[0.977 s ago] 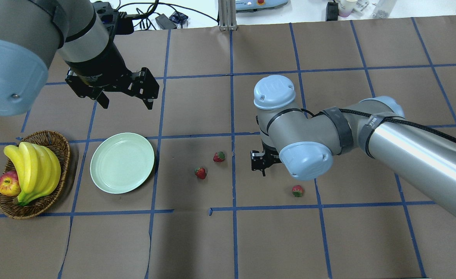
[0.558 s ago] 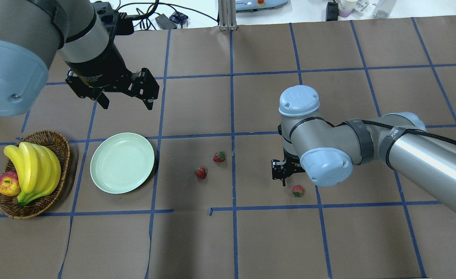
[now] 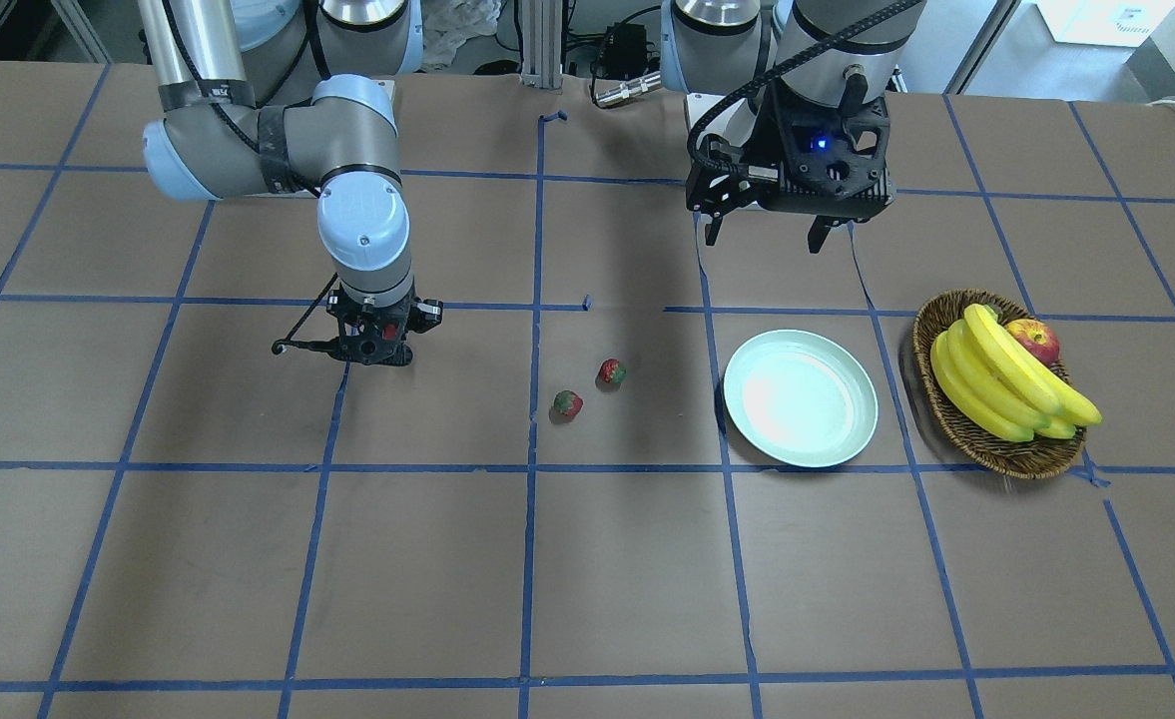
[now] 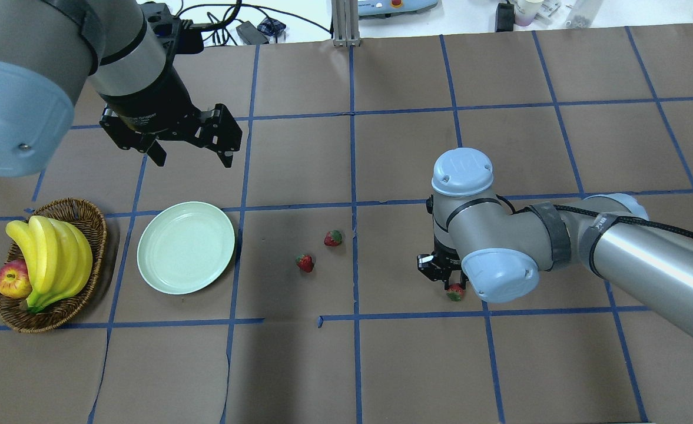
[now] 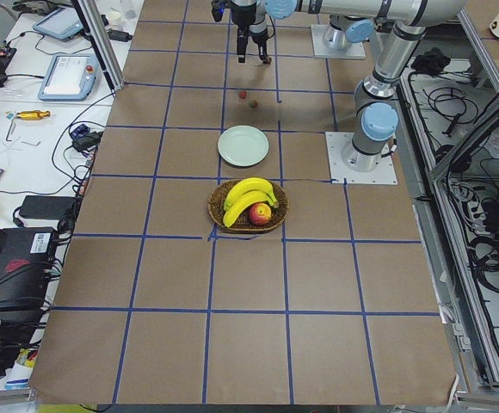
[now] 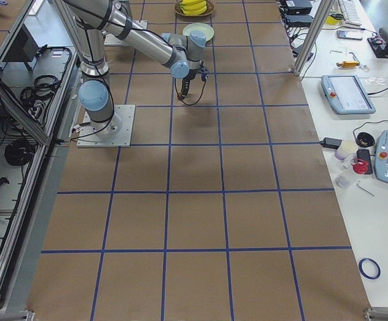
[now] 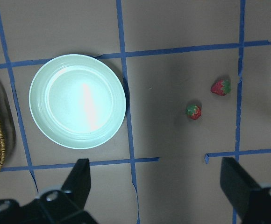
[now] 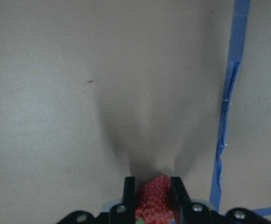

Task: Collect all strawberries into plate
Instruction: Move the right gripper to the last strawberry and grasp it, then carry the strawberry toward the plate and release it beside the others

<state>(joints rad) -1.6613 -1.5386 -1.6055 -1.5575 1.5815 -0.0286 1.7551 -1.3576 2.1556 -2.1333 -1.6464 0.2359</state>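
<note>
Two strawberries lie loose on the table, one [image 4: 333,238] a little farther out than the other [image 4: 305,262]; they also show in the front view [image 3: 611,372] [image 3: 567,403]. The third strawberry [image 8: 156,200] sits between my right gripper's [image 4: 449,284] fingers [image 8: 129,191], which are closed against its sides, down at the table. The pale mint plate [image 4: 186,247] is bare, left of the loose berries. My left gripper [image 4: 193,160] hangs open and bare high above the table beyond the plate, and its wrist view shows the plate [image 7: 77,100] and both loose berries.
A brown wicker basket [image 4: 96,224] with bananas [image 4: 52,253] and an apple [image 4: 12,280] stands left of the plate. Blue tape lines grid the brown table. Cables and devices lie beyond the far edge.
My right arm has swung right and toward the robot, from beside the middle berries to the third strawberry, and come down around it. The left arm has not moved.
</note>
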